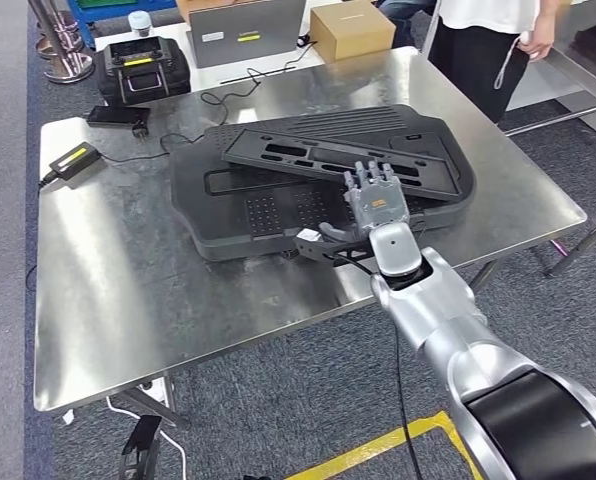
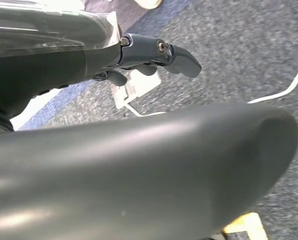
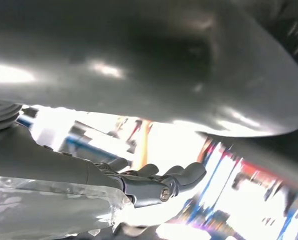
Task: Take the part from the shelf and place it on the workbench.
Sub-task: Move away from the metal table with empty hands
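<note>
Two large dark plastic parts lie stacked on the steel workbench (image 1: 129,290). A slim slotted panel (image 1: 333,158) rests slantwise on a broader tray-like part (image 1: 234,205). My right hand (image 1: 374,200) hovers flat over their near right edge, fingers spread and thumb pointing left along the lower part's front rim, holding nothing. In the right wrist view the thick thumb (image 3: 140,75) and dark fingers (image 3: 166,182) stand apart with only the bright, blurred room between them. My left hand (image 2: 140,165) hangs over grey carpet, its fingers (image 2: 177,55) extended and empty.
A person (image 1: 480,45) stands behind the bench's far right corner. A cardboard box (image 1: 351,27), a laptop (image 1: 246,30) and a black case (image 1: 142,65) sit at the back. A phone (image 1: 118,115) and a small adapter (image 1: 72,160) with cables lie at the far left.
</note>
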Controlling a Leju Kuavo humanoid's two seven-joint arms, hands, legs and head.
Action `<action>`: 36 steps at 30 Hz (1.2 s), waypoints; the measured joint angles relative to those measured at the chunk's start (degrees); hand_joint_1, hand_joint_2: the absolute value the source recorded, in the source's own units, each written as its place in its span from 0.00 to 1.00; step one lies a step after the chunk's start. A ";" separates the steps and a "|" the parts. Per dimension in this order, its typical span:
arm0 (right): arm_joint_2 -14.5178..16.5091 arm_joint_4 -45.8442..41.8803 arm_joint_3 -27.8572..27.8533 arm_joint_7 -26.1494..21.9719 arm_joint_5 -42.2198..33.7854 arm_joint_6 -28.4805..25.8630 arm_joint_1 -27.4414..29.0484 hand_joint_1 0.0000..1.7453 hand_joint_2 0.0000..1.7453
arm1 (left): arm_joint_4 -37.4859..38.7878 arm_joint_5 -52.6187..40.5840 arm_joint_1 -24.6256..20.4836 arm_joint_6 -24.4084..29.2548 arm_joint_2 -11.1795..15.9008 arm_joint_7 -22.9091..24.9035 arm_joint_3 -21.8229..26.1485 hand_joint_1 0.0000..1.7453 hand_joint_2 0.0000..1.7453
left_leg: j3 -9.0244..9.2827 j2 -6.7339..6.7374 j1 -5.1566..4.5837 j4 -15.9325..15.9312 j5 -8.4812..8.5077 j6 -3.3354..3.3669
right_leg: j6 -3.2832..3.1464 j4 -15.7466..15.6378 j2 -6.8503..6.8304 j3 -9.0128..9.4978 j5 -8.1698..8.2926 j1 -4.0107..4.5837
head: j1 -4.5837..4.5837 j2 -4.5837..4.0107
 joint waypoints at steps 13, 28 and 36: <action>-1.51 0.07 3.05 5.72 0.03 -10.65 0.17 0.00 0.00 | 0.00 -0.09 -0.16 0.00 -0.09 0.37 0.00 0.00 0.00 | 8.86 0.43 0.19 -11.10 4.51 2.81 | 3.27 7.81 0.34 -8.48 -1.55 -0.60 | 0.14 0.02; -1.85 -0.27 1.88 5.51 -6.63 -13.83 1.10 0.00 0.00 | 0.00 0.26 0.67 0.60 -0.17 0.71 0.02 0.00 0.00 | 1.59 0.47 0.13 -8.84 7.29 0.53 | 0.43 -0.35 0.28 3.67 -2.86 -0.22 | 0.09 0.02; -0.91 -0.32 -5.30 1.35 -16.53 -13.98 4.45 0.00 0.00 | 0.00 1.41 1.90 0.56 -0.16 0.87 0.52 0.00 0.00 | 5.49 0.47 -0.04 -6.43 5.16 0.58 | 0.45 1.57 0.12 -0.20 -1.40 0.13 | 0.05 0.01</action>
